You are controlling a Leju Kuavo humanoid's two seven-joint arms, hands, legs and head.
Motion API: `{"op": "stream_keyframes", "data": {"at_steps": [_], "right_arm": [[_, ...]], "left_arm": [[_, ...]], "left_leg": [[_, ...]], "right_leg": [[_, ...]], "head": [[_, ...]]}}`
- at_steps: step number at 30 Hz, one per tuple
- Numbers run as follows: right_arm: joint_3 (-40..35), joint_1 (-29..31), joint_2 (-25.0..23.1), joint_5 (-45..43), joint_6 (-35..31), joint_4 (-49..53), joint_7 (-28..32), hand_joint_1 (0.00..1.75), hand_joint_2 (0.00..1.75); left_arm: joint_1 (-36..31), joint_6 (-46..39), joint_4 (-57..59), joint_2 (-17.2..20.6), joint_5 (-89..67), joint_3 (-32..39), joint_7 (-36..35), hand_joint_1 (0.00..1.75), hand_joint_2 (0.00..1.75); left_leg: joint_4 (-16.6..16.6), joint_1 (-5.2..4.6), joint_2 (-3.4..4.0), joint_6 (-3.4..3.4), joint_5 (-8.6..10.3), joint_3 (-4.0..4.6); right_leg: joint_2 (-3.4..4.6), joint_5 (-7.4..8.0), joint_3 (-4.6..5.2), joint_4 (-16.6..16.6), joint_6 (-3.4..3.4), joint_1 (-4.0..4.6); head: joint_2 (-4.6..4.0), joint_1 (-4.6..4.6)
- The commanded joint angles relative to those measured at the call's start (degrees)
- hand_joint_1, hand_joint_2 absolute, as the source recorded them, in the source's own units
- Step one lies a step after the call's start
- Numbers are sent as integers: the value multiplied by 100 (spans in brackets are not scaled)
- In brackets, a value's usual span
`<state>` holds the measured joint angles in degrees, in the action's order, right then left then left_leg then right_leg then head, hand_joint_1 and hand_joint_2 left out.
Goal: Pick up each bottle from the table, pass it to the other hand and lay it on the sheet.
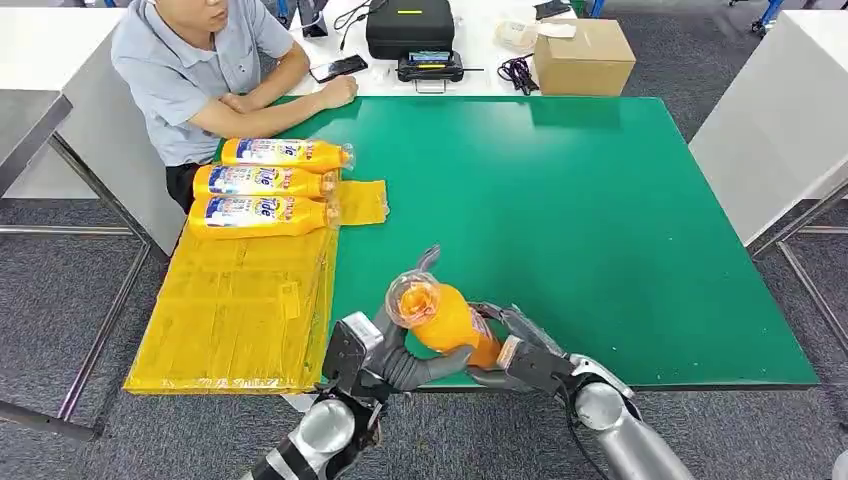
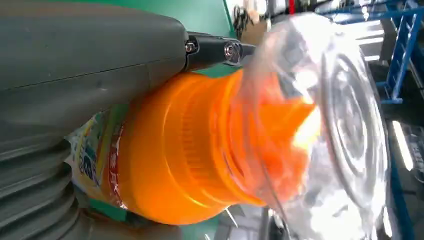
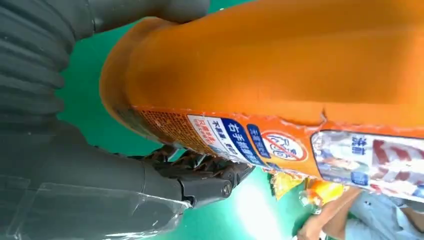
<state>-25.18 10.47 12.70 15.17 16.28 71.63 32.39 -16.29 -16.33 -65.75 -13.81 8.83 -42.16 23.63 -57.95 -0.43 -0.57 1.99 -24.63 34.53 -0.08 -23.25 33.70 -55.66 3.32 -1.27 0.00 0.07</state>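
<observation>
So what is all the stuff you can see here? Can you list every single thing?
held bottle: one, orange with a clear cap, above the table's near edge, between both hands
laid bottles: three, orange, side by side on the sheet's far end
sheet: one, yellow, on the table's left side
table: one, green top
cardboard box: one, brown, on the white desk beyond
black case: one, on that desk
phone: one, dark, by the person's hand
person: one, grey shirt, seated at the far left corner
left hand: grips the held bottle
right hand: grips it too
</observation>
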Motion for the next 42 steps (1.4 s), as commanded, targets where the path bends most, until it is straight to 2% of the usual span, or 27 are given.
{"op": "stream_keyframes", "data": {"at_steps": [1,3,4,11,26,27,28,29,31,35,42], "right_arm": [[-328,403,-121,-28,35,-450,93,175,175],[-328,434,-145,-36,37,-479,98,175,175],[-317,447,-161,-52,40,-501,104,175,175],[-185,526,-233,-318,222,-558,164,175,175],[-118,573,-344,-592,409,-529,87,175,175],[-115,576,-361,-608,414,-534,74,159,175],[-107,574,-385,-615,394,-542,57,58,175],[-104,561,-428,-593,290,-557,-20,0,175],[-112,539,-502,-516,84,-603,-168,0,175],[-16,375,-610,36,-815,-768,-358,0,175],[311,279,-670,581,-1573,-988,-432,0,175]], "left_arm": [[-164,471,210,-11,524,168,-2,0,175],[-160,502,187,-2,598,184,5,5,175],[-143,491,171,-13,682,214,15,175,175],[-143,821,110,98,764,-20,84,175,175],[-216,538,275,30,656,0,288,175,175],[-209,501,270,12,688,39,291,175,175],[-203,467,263,4,715,67,288,175,175],[-196,367,250,-7,739,128,277,175,175],[-181,202,186,-6,751,217,275,175,175],[-108,-586,-28,81,107,332,166,175,175],[-56,-893,-273,231,-575,386,77,175,175]], "left_leg": [[-2,7,22,-11,-10,-19],[1,4,22,-11,-8,-17],[1,7,25,-14,-11,-25],[2,3,14,-9,-5,-13],[1,4,17,-11,-8,-18],[-2,7,22,-14,-13,-24],[3,1,12,-9,-5,-14],[0,6,16,-14,-10,-22],[0,7,21,-13,-10,-19],[3,6,11,-12,-6,-19],[2,9,10,-13,-9,-24]], "right_leg": [[18,-2,-15,2,-14,8],[18,0,-13,3,-13,5],[20,-2,-20,5,-17,9],[11,-1,-10,3,-11,4],[14,-2,-15,3,-13,5],[18,-5,-21,2,-17,9],[10,-2,-11,2,-11,2],[12,-5,-20,3,-16,8],[18,-3,-15,2,-15,8],[8,-3,-17,5,-14,7],[7,-5,-24,8,-15,10]], "head": [[0,2],[0,0],[0,0],[0,0],[0,0],[0,0],[0,0],[0,0],[0,0],[0,0],[0,0]]}}
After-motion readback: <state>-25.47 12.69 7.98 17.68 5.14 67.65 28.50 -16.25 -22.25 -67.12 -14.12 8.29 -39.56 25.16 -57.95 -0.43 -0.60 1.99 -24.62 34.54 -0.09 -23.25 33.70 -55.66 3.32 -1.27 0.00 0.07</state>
